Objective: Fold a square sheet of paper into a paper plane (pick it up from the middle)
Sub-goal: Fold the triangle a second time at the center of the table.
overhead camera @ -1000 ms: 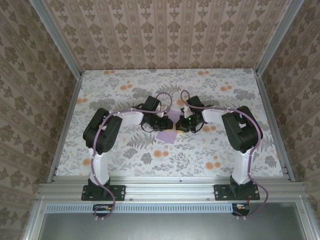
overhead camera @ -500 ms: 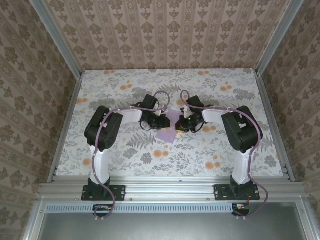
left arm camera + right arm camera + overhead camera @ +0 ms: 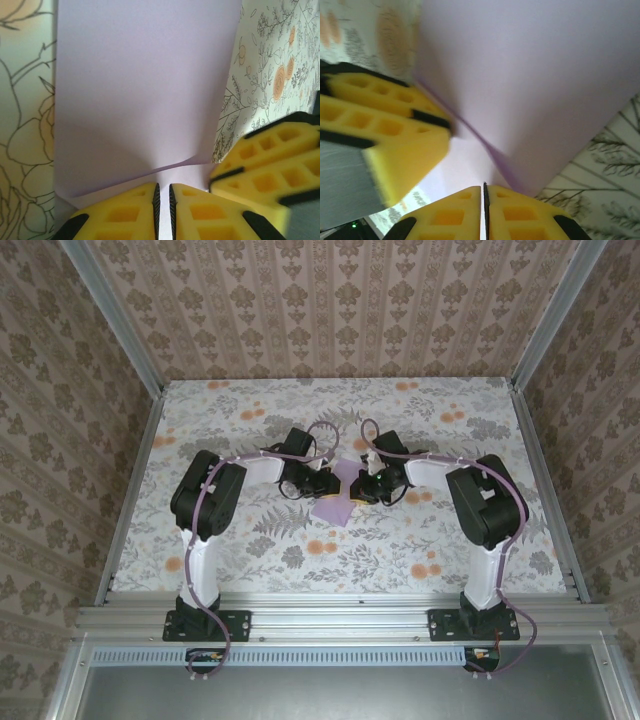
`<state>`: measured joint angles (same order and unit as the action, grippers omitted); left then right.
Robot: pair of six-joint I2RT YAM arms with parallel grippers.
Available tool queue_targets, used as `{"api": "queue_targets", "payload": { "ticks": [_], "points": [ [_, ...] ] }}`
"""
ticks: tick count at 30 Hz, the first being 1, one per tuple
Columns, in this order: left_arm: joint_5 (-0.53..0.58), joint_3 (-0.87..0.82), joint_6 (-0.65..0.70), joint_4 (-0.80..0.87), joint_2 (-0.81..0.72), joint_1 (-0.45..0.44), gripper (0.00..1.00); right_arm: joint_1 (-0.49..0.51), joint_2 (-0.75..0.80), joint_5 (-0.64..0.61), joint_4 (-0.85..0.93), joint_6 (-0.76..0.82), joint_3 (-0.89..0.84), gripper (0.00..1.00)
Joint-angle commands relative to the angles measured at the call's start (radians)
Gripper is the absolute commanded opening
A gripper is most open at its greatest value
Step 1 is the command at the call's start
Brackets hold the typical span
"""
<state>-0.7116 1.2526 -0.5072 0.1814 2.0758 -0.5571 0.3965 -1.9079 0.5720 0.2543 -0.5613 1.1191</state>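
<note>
Both my claws are meeting mid-table over the square sheet of paper (image 3: 331,510), which is lying on the floral tabletop (image 3: 450,540) right between them. The paper is thin, matte and pale lilac. It's sitting folded, with one smooth layer arching over another along a soft crease. From above, the wrists are hiding only the middle of its side edges, so paper is showing between them and poking out on the far side and toward the arm bases.

My left claw (image 3: 162,210) is pinching. Its blocky yellow honeycomb fingers are nearly together, with a sliver of lilac showing between them. My right claw (image 3: 485,212) is looking pressed together, hairline gap only. Paper is running right up to its tips, but I can't tell if it's nipping any.

Brown damask wallpaper (image 3: 330,300) is covering the walls, and aluminium rails (image 3: 340,620) are framing the table.
</note>
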Motion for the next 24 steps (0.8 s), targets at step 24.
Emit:
{"api": "queue_targets", "payload": {
  "ticks": [24],
  "points": [
    [0.059, -0.022, 0.056, 0.038, 0.072, 0.035, 0.17, 0.161, -0.032, -0.032, -0.087, -0.075, -0.093, 0.06]
  ]
}}
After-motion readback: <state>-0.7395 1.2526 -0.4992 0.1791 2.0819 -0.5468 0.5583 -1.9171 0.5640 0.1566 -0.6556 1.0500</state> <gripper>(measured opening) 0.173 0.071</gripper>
